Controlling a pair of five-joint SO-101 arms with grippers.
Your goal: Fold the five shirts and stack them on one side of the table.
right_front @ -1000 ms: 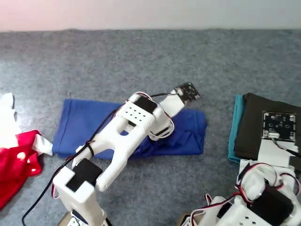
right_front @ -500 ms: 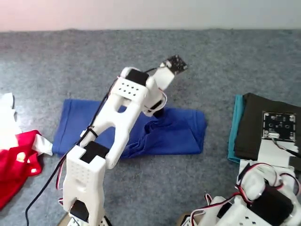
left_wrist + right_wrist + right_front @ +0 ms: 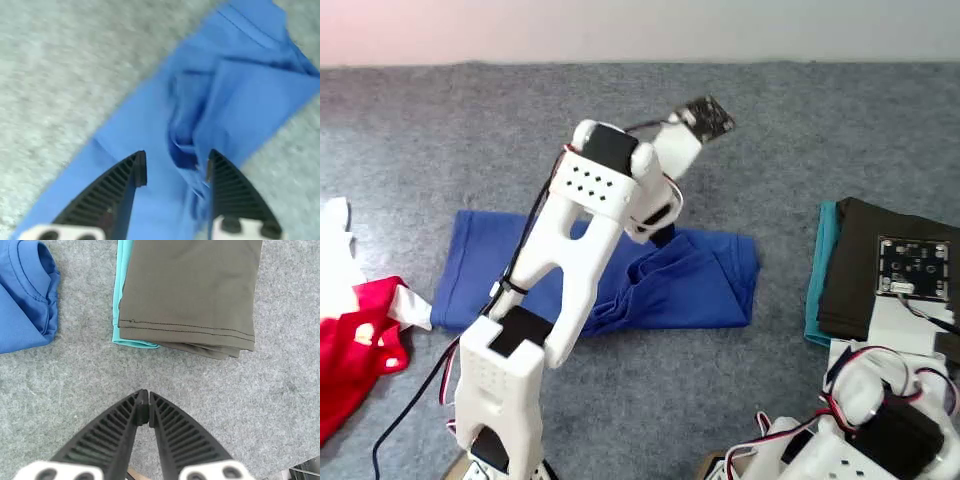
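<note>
- Blue shirt [image 3: 240, 90]: soft, matt knit cloth, creased.
- Olive-brown shirt [image 3: 195, 290]: smooth matt cloth, stitched hem.
- Teal shirt [image 3: 120, 300]: thin matt cloth.
- Table cover [image 3: 840, 130]: grey, fuzzy, felt-like fabric.
- Left arm [image 3: 570, 250]: white moulded plastic, slight sheen.
- Right gripper [image 3: 148, 402]: matt black plastic, ribbed inner faces.

The high camera looks steeply down over the bench [image 3: 840, 130]. The wrist cameras peer down past the left tool [image 3: 175, 172] and right tool [image 3: 149, 409], close to the surface. All three share the blue shirt [image 3: 705, 290].
</note>
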